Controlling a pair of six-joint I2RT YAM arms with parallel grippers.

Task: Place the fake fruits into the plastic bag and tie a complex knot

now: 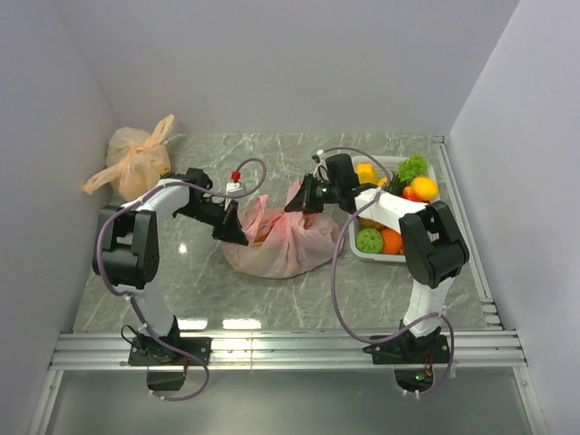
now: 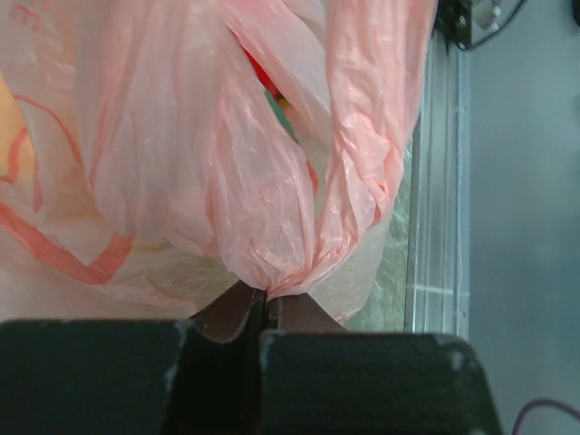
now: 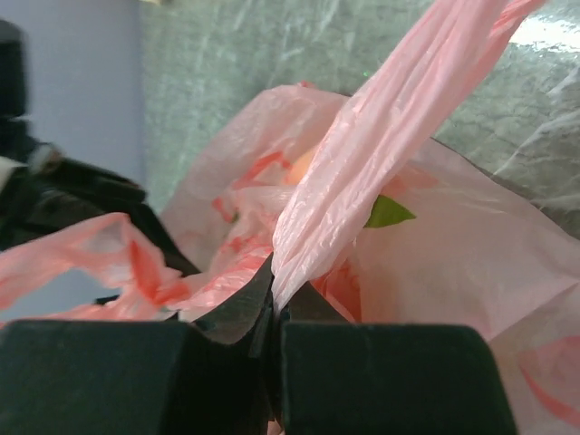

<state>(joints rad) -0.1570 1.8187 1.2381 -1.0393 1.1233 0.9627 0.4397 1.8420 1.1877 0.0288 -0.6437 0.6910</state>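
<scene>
Left pincer (image 2: 263, 304) and right pincer (image 3: 274, 304) each pinch a handle of the plastic bag (image 1: 281, 246), which lies mid-table with some fruit inside; more fake fruits (image 1: 391, 241) sit in the white basket (image 1: 373, 258) beside it, and no knot yet

Nothing legible; the red print (image 3: 145, 272) on the plastic bag (image 3: 471, 272) is unreadable.

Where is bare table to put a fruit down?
Bare marble: in front of the plastic bag; and at the back, between knotted bag and white basket. Crowded in the middle, where left gripper and right gripper clamp the bag.
</scene>
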